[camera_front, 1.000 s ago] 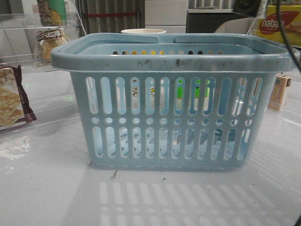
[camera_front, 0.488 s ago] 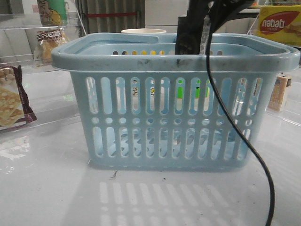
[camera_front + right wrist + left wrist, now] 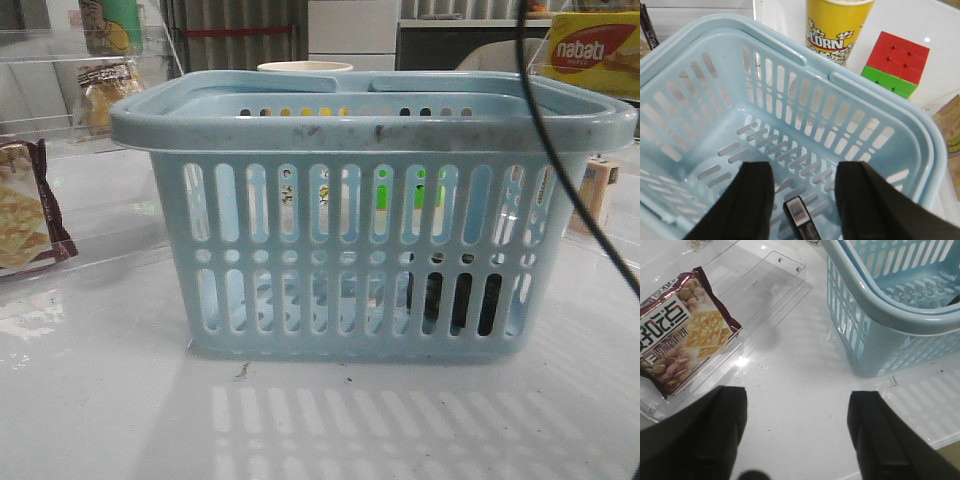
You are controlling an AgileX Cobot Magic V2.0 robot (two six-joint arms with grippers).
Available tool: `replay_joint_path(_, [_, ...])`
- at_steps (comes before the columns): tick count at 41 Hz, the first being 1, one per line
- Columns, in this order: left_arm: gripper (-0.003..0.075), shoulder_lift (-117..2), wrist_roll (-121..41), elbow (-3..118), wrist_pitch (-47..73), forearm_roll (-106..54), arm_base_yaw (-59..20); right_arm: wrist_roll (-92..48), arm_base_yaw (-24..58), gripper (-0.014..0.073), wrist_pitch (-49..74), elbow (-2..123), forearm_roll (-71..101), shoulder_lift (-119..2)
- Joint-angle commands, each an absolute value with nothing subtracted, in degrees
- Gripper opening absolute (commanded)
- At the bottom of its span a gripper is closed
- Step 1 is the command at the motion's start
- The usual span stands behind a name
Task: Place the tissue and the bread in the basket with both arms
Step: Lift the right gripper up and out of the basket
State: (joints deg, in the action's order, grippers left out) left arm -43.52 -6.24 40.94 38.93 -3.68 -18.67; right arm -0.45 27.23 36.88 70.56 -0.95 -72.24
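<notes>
The light-blue basket (image 3: 370, 215) stands mid-table. The tissue, a dark block (image 3: 450, 300), lies on the basket floor at its right end, seen through the slots. In the right wrist view the tissue (image 3: 800, 217) lies below and between the fingers. My right gripper (image 3: 802, 172) is open and empty, above the inside of the basket (image 3: 700, 130). The bread (image 3: 102, 92) sits in a clear bag on a clear shelf at the back left. My left gripper (image 3: 799, 395) is open and empty above bare table, left of the basket (image 3: 880, 305).
A maroon-edged cracker packet (image 3: 25, 215) lies on a clear tray left of the basket, also in the left wrist view (image 3: 682, 335). A popcorn cup (image 3: 837, 27) and a puzzle cube (image 3: 897, 62) stand behind the basket. A tan carton (image 3: 595, 195) and a yellow box (image 3: 590, 50) are at the right. A black cable (image 3: 560, 170) hangs at the right.
Half a second ago my right arm reached down into the basket. Now it has risen out of the front view, and the dark tissue block lies on the basket floor, let go.
</notes>
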Motion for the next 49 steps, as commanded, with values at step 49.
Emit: replay_joint_path(49, [0.0488,-43.6,-6.1,42.6,34.2,-4.5,-19.1,-1.3,27.3,0.0402,39.0,38.5,-1.4,-33.5])
